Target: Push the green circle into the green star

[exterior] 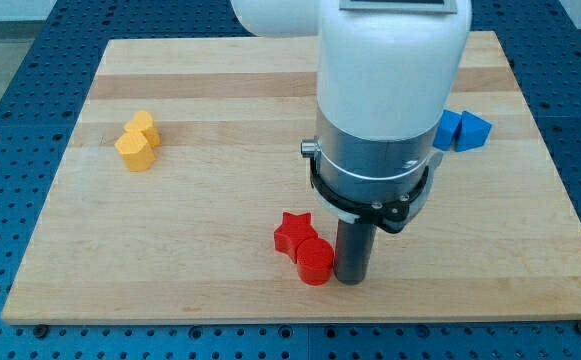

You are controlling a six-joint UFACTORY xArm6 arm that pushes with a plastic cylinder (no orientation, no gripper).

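Note:
No green circle or green star shows in the camera view; the arm's wide white and silver body hides the board's middle. My tip (351,279) rests near the board's bottom edge, just right of a red circle (314,262) and touching or nearly touching it. A red star (293,231) sits against the red circle's upper left.
Two yellow blocks (137,141) sit together at the view's left. Two blue blocks (465,130) sit at the view's right, partly hidden by the arm. The wooden board (200,240) lies on a blue perforated table.

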